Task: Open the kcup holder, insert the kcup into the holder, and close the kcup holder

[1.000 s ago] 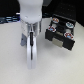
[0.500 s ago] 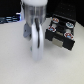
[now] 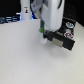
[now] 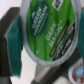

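At the exterior view's left lies the bare pale bench (image 3: pixel 25 57), blurred, with nothing on that stretch that can be made out. Along the far edge stand a few small dark and white items, too blurred to name.

Toward the middle, the white arm (image 3: pixel 52 12) comes down from the top of the frame. Its hand (image 3: pixel 43 35) hangs just above the bench, close to the left face of the kcup holder. A bit of green and white shows at the fingertips: this is the kcup (image 3: pixel 43 31), pinched in the hand and held off the bench surface.

At the exterior view's right sits the kcup holder (image 3: pixel 65 37), a black boxy unit with pale marks on its front. Whether its drawer is pulled out or pushed in cannot be told from this blurred view.

The wrist view looks down on the cup from very near. The kcup (image 4: pixel 46 30) fills most of the frame, its round green foil lid printed with white lettering and ringed by a white rim. The teal-padded fingers (image 4: pixel 15 32) press against its side, so the hand (image 4: pixel 42 42) is clamped on the cup. Black shapes lie at the edges, and pale bench shows beyond.
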{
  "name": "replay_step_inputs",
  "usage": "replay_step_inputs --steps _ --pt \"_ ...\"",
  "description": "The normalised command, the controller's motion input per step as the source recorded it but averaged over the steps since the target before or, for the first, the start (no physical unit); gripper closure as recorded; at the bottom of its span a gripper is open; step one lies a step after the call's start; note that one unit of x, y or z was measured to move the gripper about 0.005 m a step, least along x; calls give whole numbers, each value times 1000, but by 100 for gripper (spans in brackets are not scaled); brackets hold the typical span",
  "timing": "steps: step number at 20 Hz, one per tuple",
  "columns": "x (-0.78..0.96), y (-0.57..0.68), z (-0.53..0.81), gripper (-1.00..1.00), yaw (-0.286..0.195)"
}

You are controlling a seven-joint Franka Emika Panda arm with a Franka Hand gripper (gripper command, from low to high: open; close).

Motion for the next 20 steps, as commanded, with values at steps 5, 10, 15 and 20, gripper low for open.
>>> replay_step_inputs --steps 5,10,15,20 --pt "-97 622 371 100 51" --pt "-116 618 265 100 50" --pt "-32 604 233 100 49" --pt "-147 563 11 100 72"
